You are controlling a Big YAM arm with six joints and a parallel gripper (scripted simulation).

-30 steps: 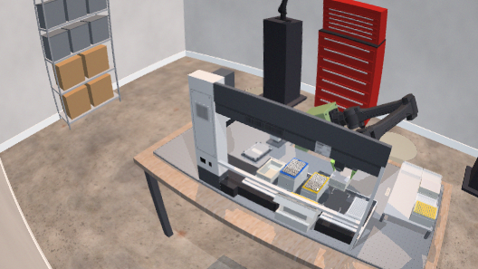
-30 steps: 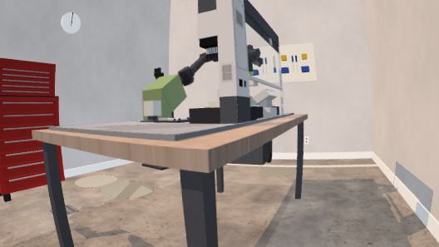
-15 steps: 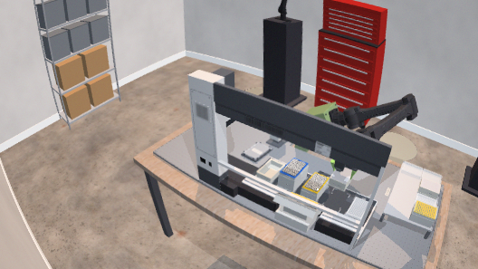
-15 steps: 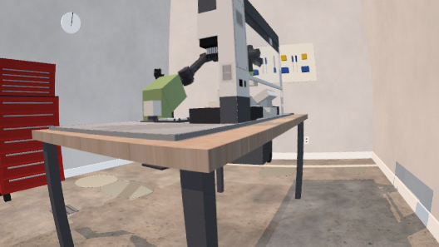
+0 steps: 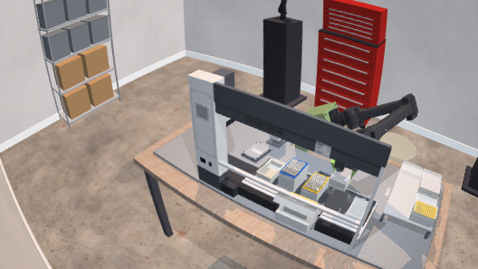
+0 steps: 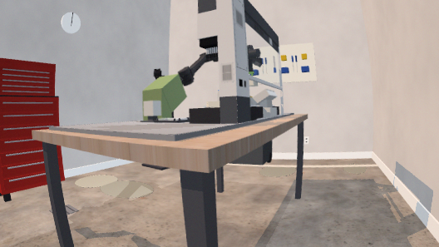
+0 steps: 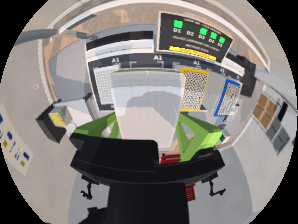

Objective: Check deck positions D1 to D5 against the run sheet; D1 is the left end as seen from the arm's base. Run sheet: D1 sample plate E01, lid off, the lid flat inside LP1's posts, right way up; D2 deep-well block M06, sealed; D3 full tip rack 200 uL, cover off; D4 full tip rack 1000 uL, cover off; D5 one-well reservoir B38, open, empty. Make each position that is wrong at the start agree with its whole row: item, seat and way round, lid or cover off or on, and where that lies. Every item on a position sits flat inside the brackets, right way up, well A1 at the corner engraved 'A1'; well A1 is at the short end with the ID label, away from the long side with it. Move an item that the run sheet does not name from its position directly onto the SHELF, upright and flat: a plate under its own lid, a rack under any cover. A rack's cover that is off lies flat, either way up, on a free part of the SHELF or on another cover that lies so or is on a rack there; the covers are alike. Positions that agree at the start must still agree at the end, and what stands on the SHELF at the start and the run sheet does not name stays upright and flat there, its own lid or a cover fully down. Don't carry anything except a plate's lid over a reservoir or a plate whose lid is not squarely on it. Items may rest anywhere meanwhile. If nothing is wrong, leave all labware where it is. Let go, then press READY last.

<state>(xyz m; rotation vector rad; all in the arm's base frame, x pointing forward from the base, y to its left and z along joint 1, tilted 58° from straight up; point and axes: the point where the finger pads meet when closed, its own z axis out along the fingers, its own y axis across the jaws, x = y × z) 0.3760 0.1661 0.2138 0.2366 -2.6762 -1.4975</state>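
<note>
Green fingers of the gripper point(image 7: 148, 129) clamp the long sides of a pale grey rectangular piece of labware, which kind I cannot tell, holding it level above the deck under the dark gantry beam point(image 5: 299, 126), toward the counter's far edge. To the right of it sit the yellow-framed tip rack point(image 5: 315, 182) and blue-framed tip rack point(image 5: 293, 168), side by side.

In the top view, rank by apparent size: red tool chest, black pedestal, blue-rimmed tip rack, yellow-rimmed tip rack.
1. Red tool chest.
2. Black pedestal, clearly smaller.
3. Blue-rimmed tip rack and yellow-rimmed tip rack look alike; no ranking between them.
</note>
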